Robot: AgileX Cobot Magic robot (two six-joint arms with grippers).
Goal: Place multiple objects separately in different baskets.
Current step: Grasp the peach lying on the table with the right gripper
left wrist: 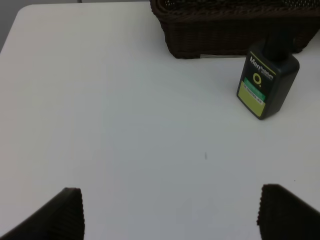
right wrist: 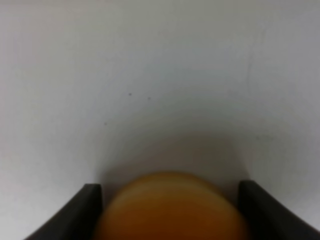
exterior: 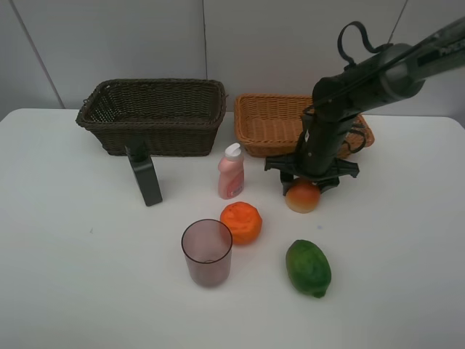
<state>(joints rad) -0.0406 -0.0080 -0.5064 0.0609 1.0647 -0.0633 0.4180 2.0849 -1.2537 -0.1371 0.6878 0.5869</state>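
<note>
My right gripper stands straight down over the red-orange peach-like fruit on the table in front of the light tan basket. In the right wrist view its fingers press both sides of the fruit. My left gripper is open and empty over bare table, near the dark green bottle. That bottle stands in front of the dark brown basket. The pink bottle, orange citrus, mauve cup and green lime stand mid-table.
Both baskets sit side by side at the back of the white table, against the wall. The dark basket's wall also shows in the left wrist view. The right arm reaches in from the upper right over the tan basket.
</note>
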